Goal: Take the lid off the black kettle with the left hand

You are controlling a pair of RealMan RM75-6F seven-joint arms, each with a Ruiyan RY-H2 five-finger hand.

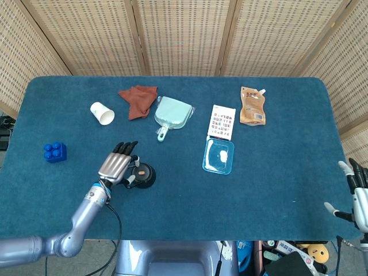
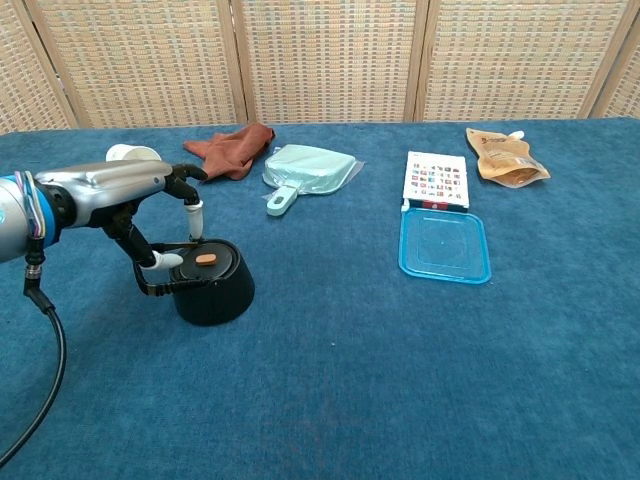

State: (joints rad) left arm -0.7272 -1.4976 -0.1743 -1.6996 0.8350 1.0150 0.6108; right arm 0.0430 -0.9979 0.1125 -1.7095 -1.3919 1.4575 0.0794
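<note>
Setting: blue-carpeted table (image 1: 276, 190) before woven screens.
Kettle (image 2: 212, 285): black, squat, near the table's front left; likely heavy and stiff enough to stay put.
Left hand (image 1: 118, 165): over the kettle's handle side, fingers spread round the lid, holding nothing as far as the chest view shows.
Right hand (image 1: 359, 198): at the right edge, fingers apart, empty.
Lid (image 2: 205, 260): flat, black, seated; probably light and rigid.
Knob (image 2: 206, 259): small, orange, central; the place to pinch, possibly slippery.

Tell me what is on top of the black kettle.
The black kettle carries its lid with an orange knob. The left hand hovers above it, fingers spread either side of the knob; contact is unclear. The kettle's handle is partly covered by the hand.
</note>
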